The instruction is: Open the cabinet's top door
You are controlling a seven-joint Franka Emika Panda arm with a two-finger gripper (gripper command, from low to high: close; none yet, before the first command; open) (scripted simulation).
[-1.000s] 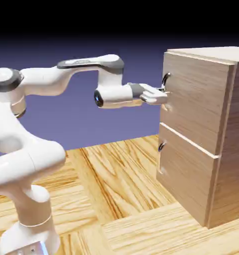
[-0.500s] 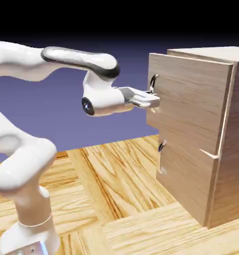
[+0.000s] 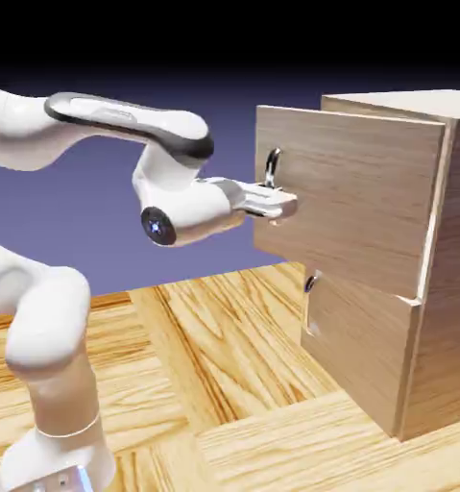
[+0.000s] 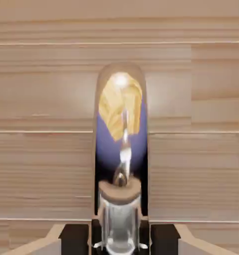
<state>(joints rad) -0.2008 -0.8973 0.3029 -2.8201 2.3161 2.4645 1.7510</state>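
Right of centre, exterior view: top door (image 3: 358, 197) partly open, gripper (image 4: 119, 240) closed narrow, apparently gripping its curved silver handle (image 4: 120, 219), contact partly hidden.

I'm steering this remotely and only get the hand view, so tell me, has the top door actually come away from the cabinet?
Observer: Yes. In the exterior view the top door stands ajar, its handle side swung out from the cabinet toward the arm.
Operator: And the door below it?
Observer: The lower door is shut, flush with the cabinet front.
Operator: Which edge is the top door hinged on?
Observer: Apparently the one at the exterior view's right: it sits close to the cabinet there, and the handle is near the opposite edge.
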